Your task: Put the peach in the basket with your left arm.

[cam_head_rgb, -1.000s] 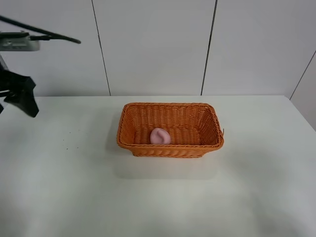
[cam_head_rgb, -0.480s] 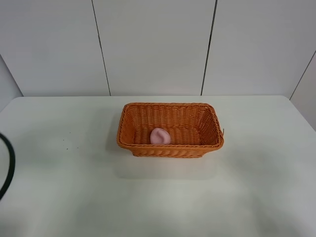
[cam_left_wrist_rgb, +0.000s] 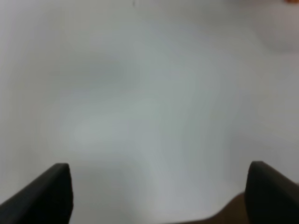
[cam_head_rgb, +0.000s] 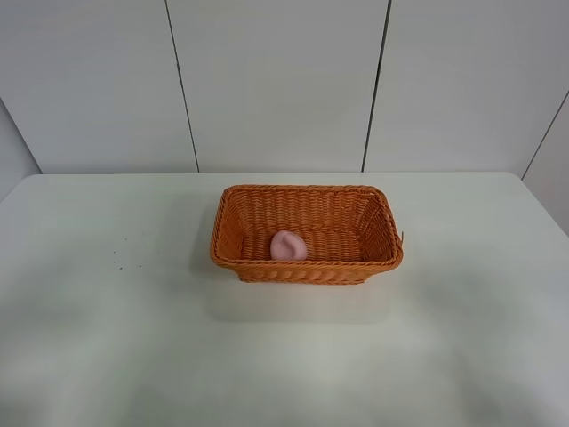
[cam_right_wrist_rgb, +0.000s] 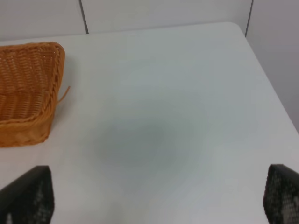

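The pale pink peach [cam_head_rgb: 288,245] lies inside the orange woven basket [cam_head_rgb: 307,192], toward its front left. The basket stands at the middle of the white table [cam_head_rgb: 107,338]; one end of it also shows in the right wrist view [cam_right_wrist_rgb: 28,93]. Neither arm shows in the exterior high view. In the left wrist view my left gripper [cam_left_wrist_rgb: 159,196] is open and empty over bare table, its two black fingertips [cam_left_wrist_rgb: 46,196] wide apart. In the right wrist view my right gripper [cam_right_wrist_rgb: 154,200] is open and empty, with fingertips [cam_right_wrist_rgb: 28,196] at the frame's corners, off to the basket's side.
White wall panels [cam_head_rgb: 276,80] stand behind the table. The table's far edge and right corner [cam_right_wrist_rgb: 236,25] show in the right wrist view.
The left arm, high at the far left a second ago, has drawn out of the exterior high view; only its cable showed half a second ago. Peach and basket have not moved.
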`<control>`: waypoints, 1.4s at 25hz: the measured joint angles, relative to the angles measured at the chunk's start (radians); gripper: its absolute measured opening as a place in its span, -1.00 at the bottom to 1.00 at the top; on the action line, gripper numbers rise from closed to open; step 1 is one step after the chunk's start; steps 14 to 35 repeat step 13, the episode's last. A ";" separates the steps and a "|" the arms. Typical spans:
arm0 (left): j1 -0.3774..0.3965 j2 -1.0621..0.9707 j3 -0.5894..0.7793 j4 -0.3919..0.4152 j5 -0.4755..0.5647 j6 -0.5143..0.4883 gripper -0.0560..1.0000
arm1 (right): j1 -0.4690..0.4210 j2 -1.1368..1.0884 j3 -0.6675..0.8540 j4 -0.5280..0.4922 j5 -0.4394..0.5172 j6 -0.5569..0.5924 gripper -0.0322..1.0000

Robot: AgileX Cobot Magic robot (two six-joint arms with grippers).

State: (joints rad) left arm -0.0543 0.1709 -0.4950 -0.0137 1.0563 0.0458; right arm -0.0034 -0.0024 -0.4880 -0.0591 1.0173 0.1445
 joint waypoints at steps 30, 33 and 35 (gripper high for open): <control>0.000 -0.178 0.001 0.014 0.001 -0.020 0.72 | 0.000 0.000 0.000 0.000 0.000 0.000 0.41; 0.000 -0.178 0.001 0.014 0.001 -0.020 0.72 | 0.000 0.000 0.000 0.000 0.000 0.000 0.41; 0.000 -0.178 0.001 0.014 0.001 -0.020 0.72 | 0.000 0.000 0.000 0.000 0.000 0.000 0.41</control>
